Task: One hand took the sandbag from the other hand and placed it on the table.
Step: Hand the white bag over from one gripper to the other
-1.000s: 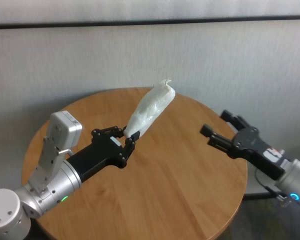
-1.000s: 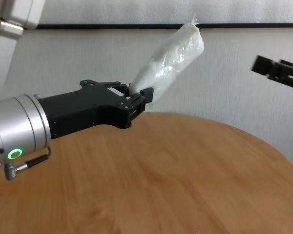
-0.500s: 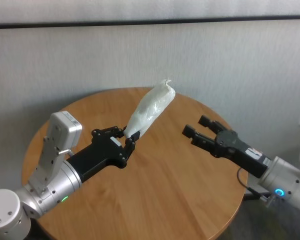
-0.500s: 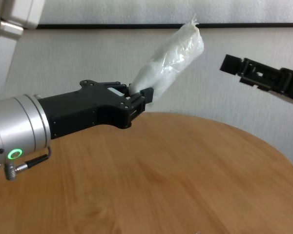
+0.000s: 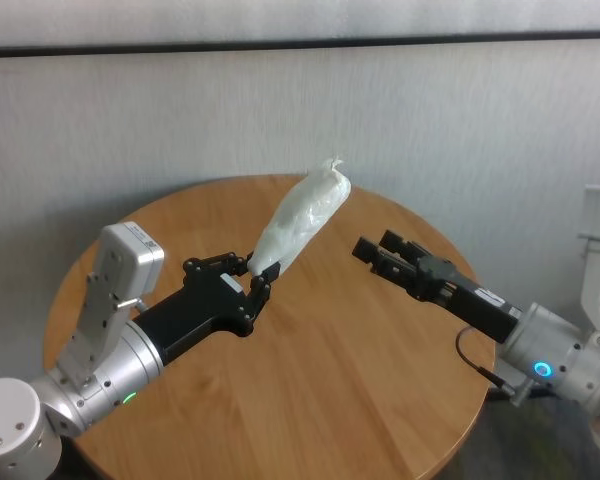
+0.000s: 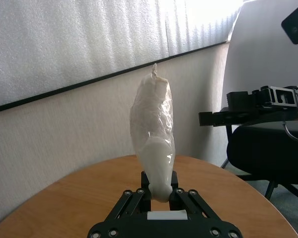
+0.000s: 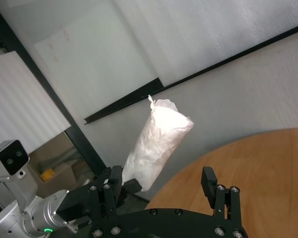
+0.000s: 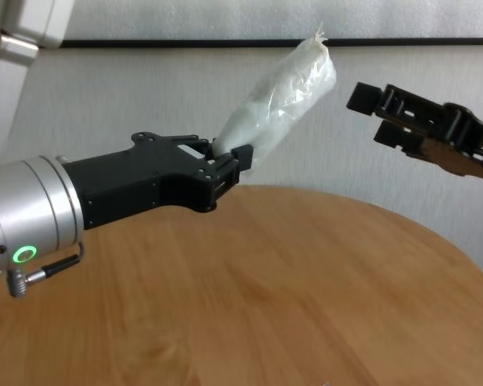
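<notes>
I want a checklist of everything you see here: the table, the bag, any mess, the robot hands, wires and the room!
Surface: round wooden table, bare top.
Job's things: white sandbag held up in the air above the table, twisted tip uppermost.
Clutter: nothing seen.
Grippers: left gripper shut on the sandbag's lower end; right gripper with jaws open, beside the sandbag, not touching it.
Cables: black cable looped by the right wrist.
Surroundings: pale wall with a dark strip behind the table; black chair in the left wrist view.
</notes>
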You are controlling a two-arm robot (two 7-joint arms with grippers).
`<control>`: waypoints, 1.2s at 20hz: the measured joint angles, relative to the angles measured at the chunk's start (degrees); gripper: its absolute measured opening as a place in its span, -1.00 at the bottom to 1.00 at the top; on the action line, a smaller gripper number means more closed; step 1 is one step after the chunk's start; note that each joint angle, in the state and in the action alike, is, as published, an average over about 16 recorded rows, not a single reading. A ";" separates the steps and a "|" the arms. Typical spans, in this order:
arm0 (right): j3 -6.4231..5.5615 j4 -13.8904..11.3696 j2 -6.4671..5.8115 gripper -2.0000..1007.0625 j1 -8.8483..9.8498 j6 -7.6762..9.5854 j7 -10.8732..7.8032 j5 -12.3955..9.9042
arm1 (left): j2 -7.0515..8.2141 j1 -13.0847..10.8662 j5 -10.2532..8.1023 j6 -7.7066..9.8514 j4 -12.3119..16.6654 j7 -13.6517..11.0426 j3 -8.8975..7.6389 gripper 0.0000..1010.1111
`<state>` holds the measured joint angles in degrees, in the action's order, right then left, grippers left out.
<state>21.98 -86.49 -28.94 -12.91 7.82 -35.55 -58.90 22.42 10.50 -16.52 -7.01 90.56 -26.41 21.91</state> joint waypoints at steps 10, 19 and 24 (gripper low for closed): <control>1.29 1.58 1.58 0.99 -2.82 2.79 1.77 -3.52 | 0.00 0.00 0.00 0.00 0.00 0.00 0.00 -0.60; 2.52 1.58 2.29 0.99 -4.42 3.80 3.05 -5.56 | 0.00 0.00 0.00 0.00 0.00 0.00 0.00 -0.60; 3.37 2.00 2.64 0.99 -5.40 4.25 3.70 -6.39 | 0.00 0.00 0.00 0.00 0.00 0.00 0.00 -0.60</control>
<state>25.35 -84.49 -26.30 -18.31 12.07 -31.85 -65.29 22.42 10.50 -16.52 -7.01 90.56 -26.41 21.91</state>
